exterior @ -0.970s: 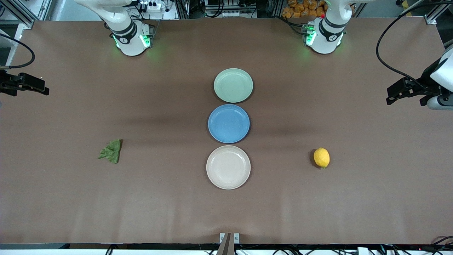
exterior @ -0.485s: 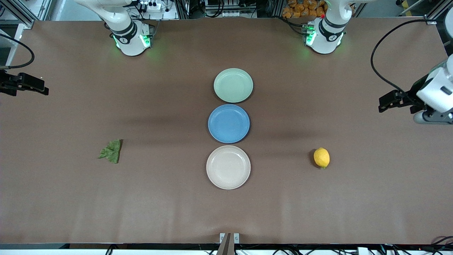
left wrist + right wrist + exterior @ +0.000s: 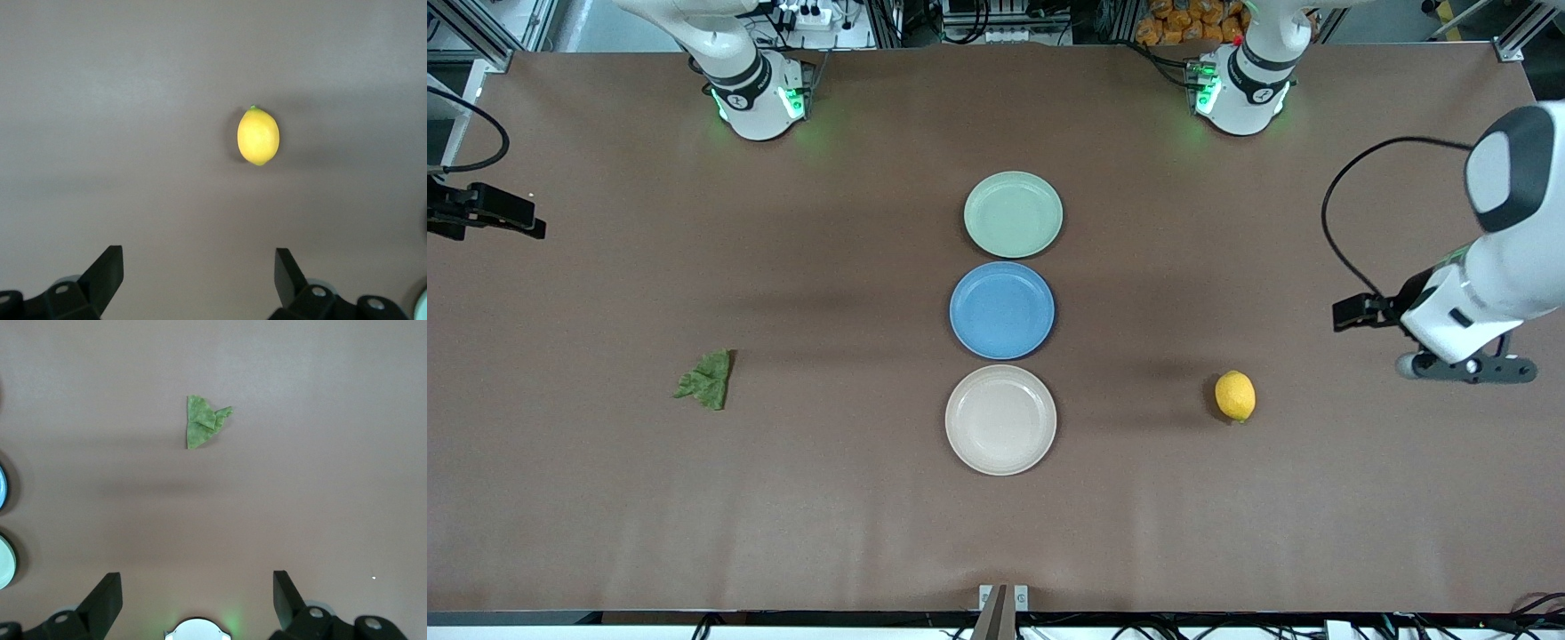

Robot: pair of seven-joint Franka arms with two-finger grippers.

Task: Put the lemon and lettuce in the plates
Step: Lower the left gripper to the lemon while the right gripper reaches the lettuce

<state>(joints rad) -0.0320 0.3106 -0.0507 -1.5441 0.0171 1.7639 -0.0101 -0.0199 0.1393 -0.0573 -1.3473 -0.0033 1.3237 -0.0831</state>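
Now you see the left gripper (image 3: 199, 277) hanging with jaws spread and empty over bare table at the left arm's end, the lemon (image 3: 1234, 396) lying near it, ready for a top-down approach. Your right gripper (image 3: 197, 599), also spread and empty, waits at the right arm's end, the lettuce (image 3: 707, 380) well apart from it. All 3 plates sit bare: mint plate (image 3: 1013, 214), blue plate (image 3: 1002, 310), cream plate (image 3: 1000, 420). Compared with 1 second earlier, the left arm has swung closer to the lemon.
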